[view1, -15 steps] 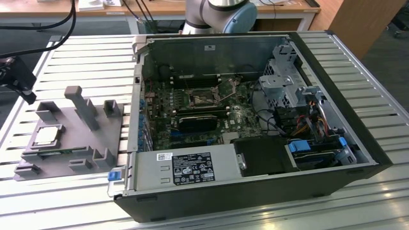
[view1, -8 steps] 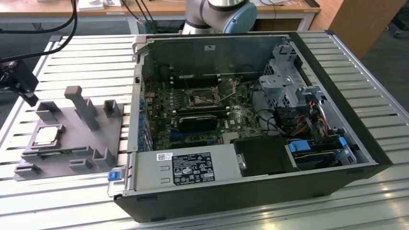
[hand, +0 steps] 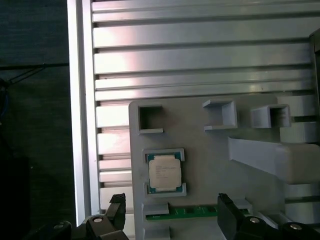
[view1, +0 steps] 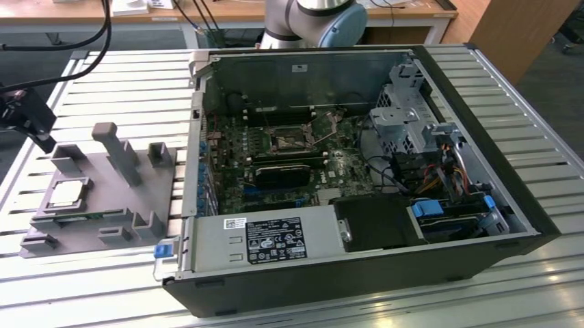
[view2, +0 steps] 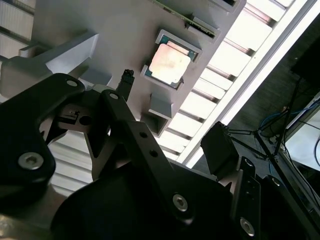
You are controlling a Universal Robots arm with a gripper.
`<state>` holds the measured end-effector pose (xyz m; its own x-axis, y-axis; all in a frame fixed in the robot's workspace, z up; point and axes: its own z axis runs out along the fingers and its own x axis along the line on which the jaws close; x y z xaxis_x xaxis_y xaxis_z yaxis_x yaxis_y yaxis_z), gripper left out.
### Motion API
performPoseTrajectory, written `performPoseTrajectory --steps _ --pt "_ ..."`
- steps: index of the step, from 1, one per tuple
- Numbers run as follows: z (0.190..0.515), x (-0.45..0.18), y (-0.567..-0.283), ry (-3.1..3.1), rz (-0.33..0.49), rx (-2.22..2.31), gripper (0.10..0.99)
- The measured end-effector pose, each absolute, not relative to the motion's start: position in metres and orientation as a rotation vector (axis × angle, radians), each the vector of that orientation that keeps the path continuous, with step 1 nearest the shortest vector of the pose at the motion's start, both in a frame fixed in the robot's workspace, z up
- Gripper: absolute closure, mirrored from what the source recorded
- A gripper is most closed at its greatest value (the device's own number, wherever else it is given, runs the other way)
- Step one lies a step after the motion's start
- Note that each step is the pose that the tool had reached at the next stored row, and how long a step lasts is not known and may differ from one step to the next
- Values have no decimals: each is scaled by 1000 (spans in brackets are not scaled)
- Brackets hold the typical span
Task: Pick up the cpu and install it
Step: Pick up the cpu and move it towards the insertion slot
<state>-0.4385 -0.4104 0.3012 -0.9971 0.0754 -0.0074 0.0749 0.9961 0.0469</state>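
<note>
Although the hand (view1: pixel 37 130) is partly cut off at the exterior view's left edge, the first wrist view shows its two black fingers (hand: pixel 117 206) standing wide apart, wider than the cpu, with nothing held between them. The cpu (hand: pixel 164 172) lies flat in a shallow square recess of the grey tray (hand: pixel 210 150), silvery top up, and the hand does not touch it. In the second wrist view the cpu (view2: pixel 170 65) is washed pale by glare, and the black links of the hand cover a large part of the tray. A thin green board (hand: pixel 182 212) lies in a slot just beside the cpu; one end of it is hidden behind a finger. Upright posts (view1: pixel 117 154) rise on the tray on the side toward the open computer case (view1: pixel 365 171). The tray sits on the slatted desk (view1: pixel 119 82) near its edge, at the exterior view's left. The top of the cpu is fully exposed. Inside the case the socket (view1: pixel 290 140) is dark, and its details are hard to make out.
</note>
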Motion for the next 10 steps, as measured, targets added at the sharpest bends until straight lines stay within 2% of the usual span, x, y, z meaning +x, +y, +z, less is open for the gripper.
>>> performPoseTrajectory --steps 10 --pt "299 -439 -410 3129 73 118 267"
